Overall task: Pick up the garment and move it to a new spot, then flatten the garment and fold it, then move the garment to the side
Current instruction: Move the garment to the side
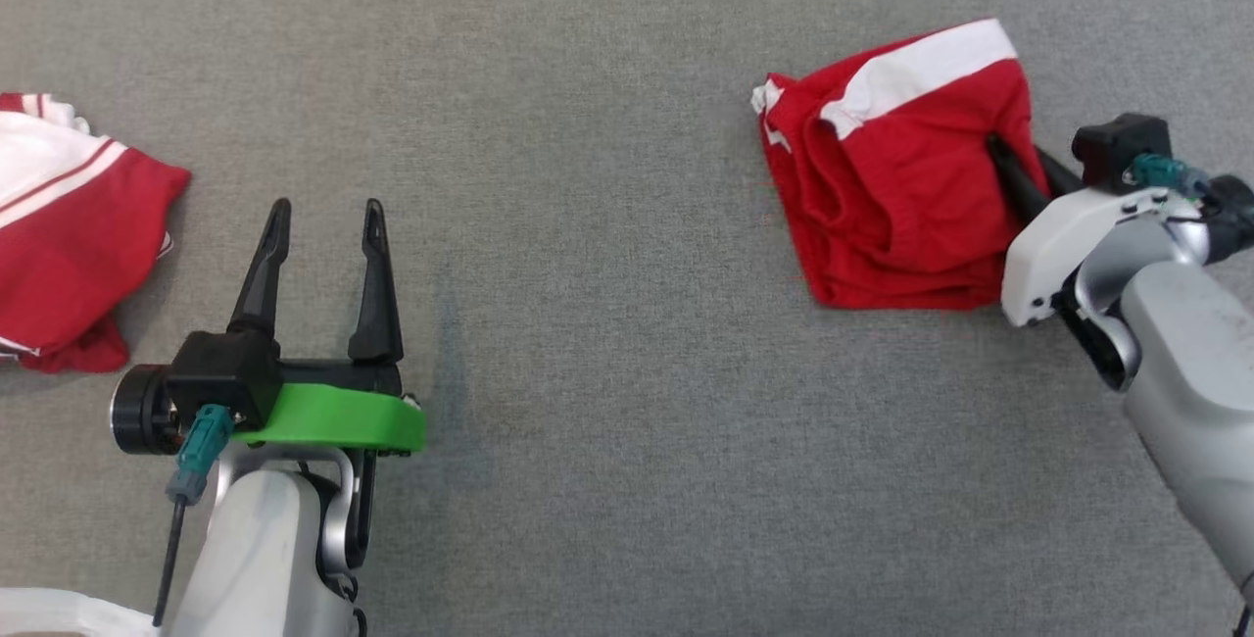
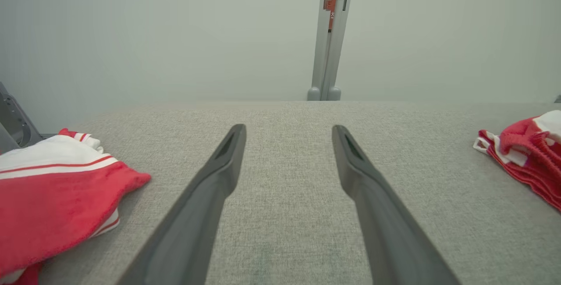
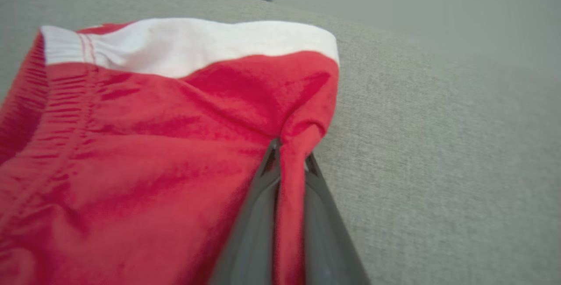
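Both jaws of our right gripper (image 3: 291, 155) pinch a fold, perhaps the hem, of the red shorts (image 3: 144, 144); left gripper (image 1: 325, 216) gapes wide.

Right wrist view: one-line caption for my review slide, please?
Right end effector shut on a fold of the red, white-banded garment on the grey surface.

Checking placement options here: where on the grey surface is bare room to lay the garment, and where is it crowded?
Widest bare patch: grey surface between the open left gripper and the red garment pinched by the right gripper. Far strip bare too. Crowded: left edge, by the second garment.
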{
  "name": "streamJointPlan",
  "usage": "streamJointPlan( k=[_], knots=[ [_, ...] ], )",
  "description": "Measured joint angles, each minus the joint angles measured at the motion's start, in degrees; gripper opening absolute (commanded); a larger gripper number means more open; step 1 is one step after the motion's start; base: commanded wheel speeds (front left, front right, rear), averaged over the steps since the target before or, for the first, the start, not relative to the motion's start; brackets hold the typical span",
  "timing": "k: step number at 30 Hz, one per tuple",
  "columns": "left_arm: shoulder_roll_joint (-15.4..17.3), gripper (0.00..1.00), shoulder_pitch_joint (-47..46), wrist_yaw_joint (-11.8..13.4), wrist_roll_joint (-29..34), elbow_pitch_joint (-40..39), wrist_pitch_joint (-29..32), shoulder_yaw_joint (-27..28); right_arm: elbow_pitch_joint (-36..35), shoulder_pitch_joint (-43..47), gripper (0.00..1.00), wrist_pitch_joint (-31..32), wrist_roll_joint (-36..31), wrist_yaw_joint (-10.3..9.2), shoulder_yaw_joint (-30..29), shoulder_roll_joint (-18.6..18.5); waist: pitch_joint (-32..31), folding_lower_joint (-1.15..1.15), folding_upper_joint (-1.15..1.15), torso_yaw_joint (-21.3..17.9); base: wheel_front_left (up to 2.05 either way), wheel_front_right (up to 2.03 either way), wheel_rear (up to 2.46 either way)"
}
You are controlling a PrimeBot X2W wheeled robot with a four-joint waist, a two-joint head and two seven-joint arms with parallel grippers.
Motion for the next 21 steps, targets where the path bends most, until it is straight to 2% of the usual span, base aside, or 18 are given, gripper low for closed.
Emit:
streamJointPlan(
  k=[5, 11, 15, 21],
  knots=[
    [2.07, 1.0, -2.09, 0.33, 1.48, -2.66, 0.21, 0.56, -2.09, -5.5, 0.0, 0.47, 0.89, 0.0, 3.03, -6.14, 4.16, 0.0, 0.0, -2.11, 0.0, 0.0, 0.0],
    [5.55, 1.0, -4.63, 0.82, 3.32, -7.62, 3.1, 0.91, -2.48, -10.78, 0.0, -0.55, 3.31, -0.01, 3.8, -13.08, 9.98, 0.01, 0.0, -5.81, 0.0, 0.0, 0.0],
    [8.33, 1.0, -5.09, 0.9, 4.83, -11.57, 5.97, 1.45, -1.46, -13.55, 0.0, -1.57, 4.92, 0.0, 3.74, -16.0, 13.12, 0.01, 0.0, -9.54, 0.0, 0.0, 0.0],
    [10.34, 1.0, -5.32, 0.81, 5.79, -16.81, 9.48, 1.1, 0.88, -16.32, 0.0, -2.8, 6.35, -0.01, 4.08, -19.11, 16.62, 0.0, 0.0, -15.27, 0.0, 0.0, 0.0]
  ],
)
